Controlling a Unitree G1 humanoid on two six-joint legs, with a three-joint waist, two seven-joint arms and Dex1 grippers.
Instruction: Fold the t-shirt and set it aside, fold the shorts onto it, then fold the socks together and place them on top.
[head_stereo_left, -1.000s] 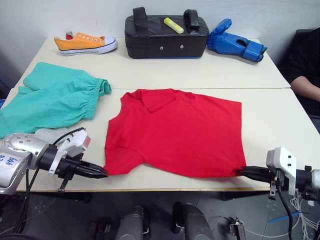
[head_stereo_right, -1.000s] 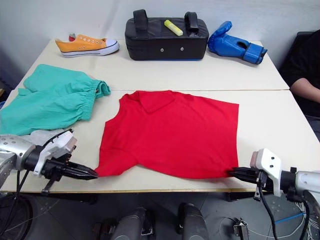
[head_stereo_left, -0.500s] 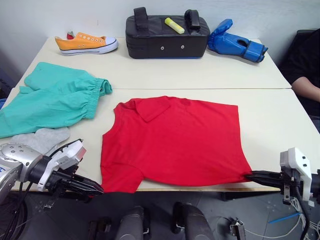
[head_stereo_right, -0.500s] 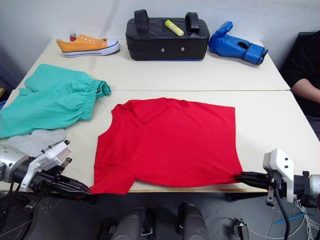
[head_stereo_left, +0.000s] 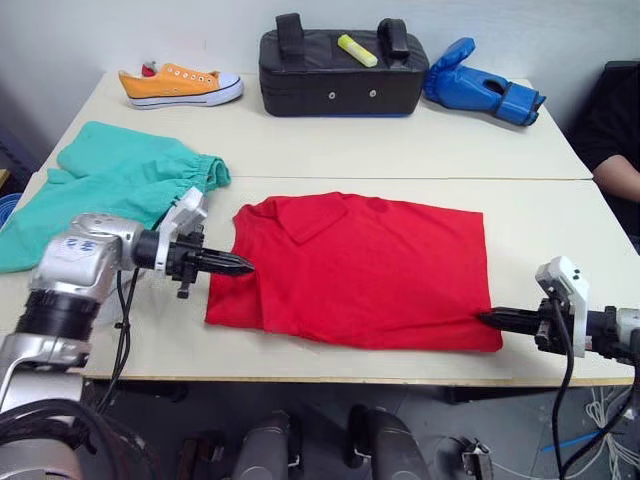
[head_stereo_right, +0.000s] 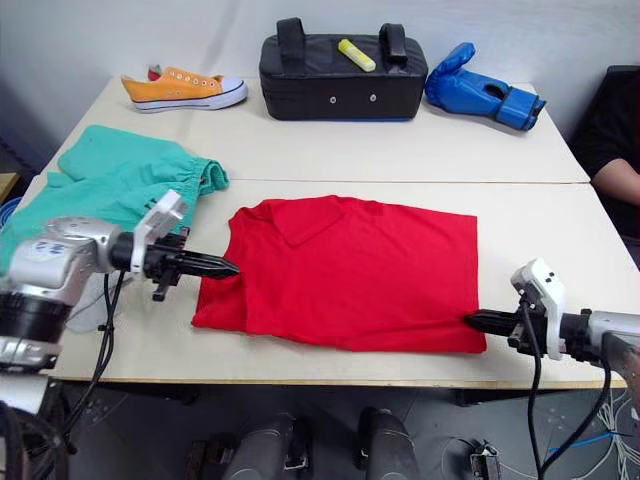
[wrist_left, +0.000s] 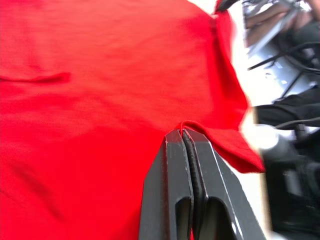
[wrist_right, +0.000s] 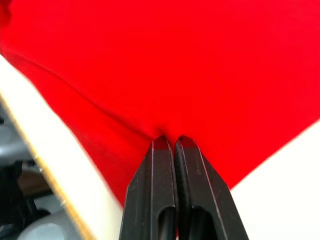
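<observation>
Left pincer (head_stereo_left: 245, 266) was pinched shut on a fold of the t-shirt (head_stereo_left: 370, 265), carrying the sleeve-side edge inward over the body of the shirt; you held it low so the cloth could lie flat once let go. Right pincer (head_stereo_left: 483, 319) was likewise pressed together on red cloth at the near hem corner, just inside the bench edge; my reading is that it pinned that corner so the shirt would not slide while the other side folded over.

T-shirt lay flat mid-bench, collar toward the left, first fold apparently in progress. The shorts (head_stereo_left: 115, 190) sat untouched, well to the robot's left of the shirt, waistband facing it. Something pale lay under the left arm; I could not tell whether it was the socks.

The bench (head_stereo_left: 400, 150) was pale, two tops butted together. Along the far edge you had an orange sneaker (head_stereo_left: 180, 84), a black pad (head_stereo_left: 340, 70) with a yellow marker (head_stereo_left: 358, 49) on top, and a blue glove (head_stereo_left: 483, 83). A person's arm (head_stereo_left: 618, 175) showed at the right edge.
</observation>
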